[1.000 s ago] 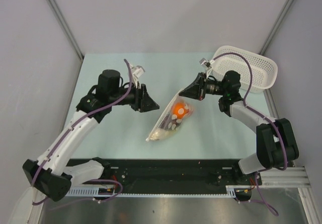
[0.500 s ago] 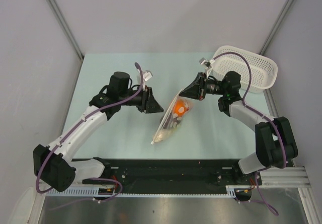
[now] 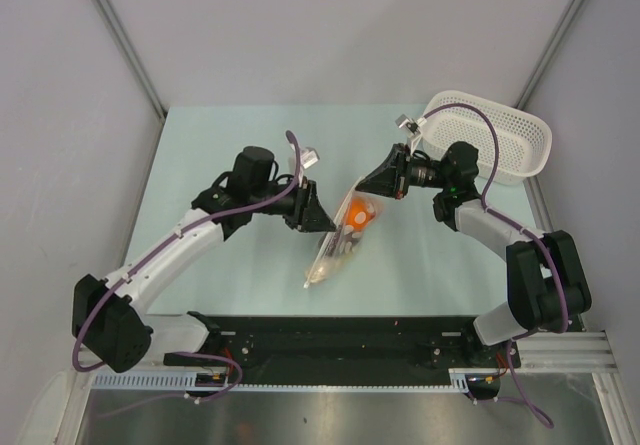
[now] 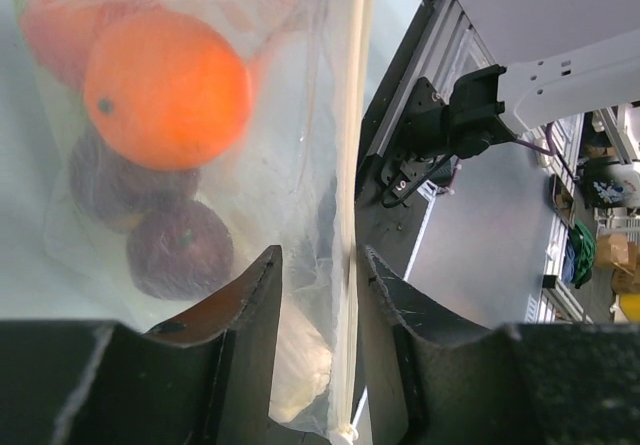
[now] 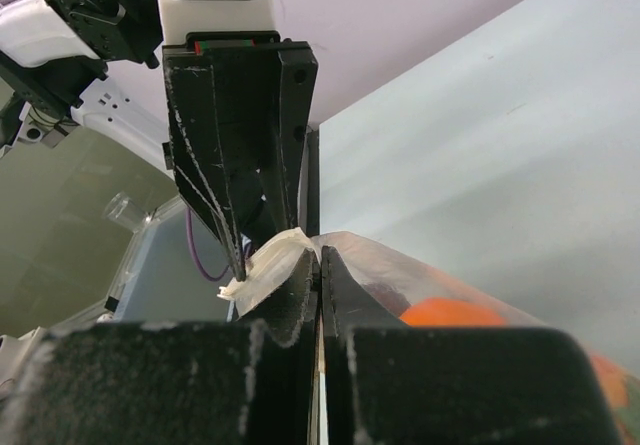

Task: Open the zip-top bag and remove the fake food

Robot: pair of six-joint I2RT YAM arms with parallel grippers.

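The clear zip-top bag (image 3: 338,243) hangs tilted over the table's middle, held up by its top corner. Inside it I see an orange ball (image 4: 165,90), a red piece (image 4: 55,25), two dark purple lumps (image 4: 180,248) and a pale beige piece (image 4: 300,370). My right gripper (image 3: 372,187) is shut on the bag's upper edge (image 5: 285,255). My left gripper (image 3: 322,217) is open, its jaws on either side of the bag's white zip strip (image 4: 350,215), one jaw touching or nearly touching the strip. The orange ball also shows in the top view (image 3: 357,218).
A white perforated basket (image 3: 492,143) stands at the table's back right corner. The black rail (image 3: 340,340) with the arm bases runs along the near edge. Grey walls close in both sides.
My left arm has moved right, up to the bag, and its open jaws now straddle the zip strip. The bag has swung slightly, its lower end shifting right. The right gripper has stayed put.
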